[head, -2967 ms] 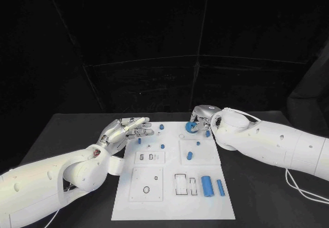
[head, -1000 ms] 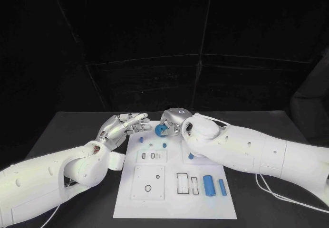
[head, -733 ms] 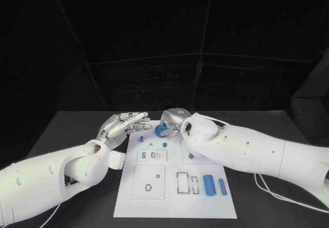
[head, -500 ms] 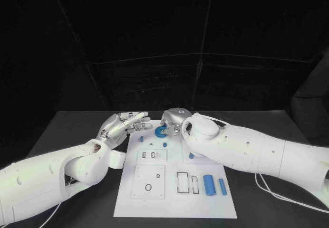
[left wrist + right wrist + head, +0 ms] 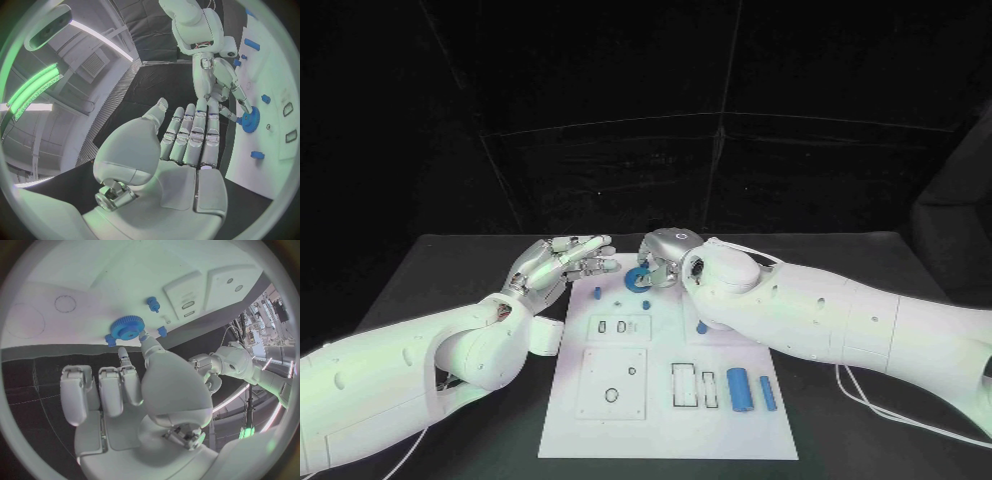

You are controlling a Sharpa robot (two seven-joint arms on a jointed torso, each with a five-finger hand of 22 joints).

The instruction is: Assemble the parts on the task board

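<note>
Blue gear [image 5: 638, 279] now rests lower on the task board [image 5: 661, 420], right robot hand [image 5: 664, 262] touching.

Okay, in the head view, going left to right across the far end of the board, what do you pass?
Left hand → blue gear → right hand. The gear sits on the task board, with the right hand's fingertips at it; whether they grip it is unclear.

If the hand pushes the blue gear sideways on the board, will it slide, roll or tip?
The blue gear looks flat and disc-shaped, so lying down it would probably slide, not roll. Its toothed rim may catch on fingertips, which helps grip. It seems rigid and light, so a small push from the right hand may shift it.
</note>
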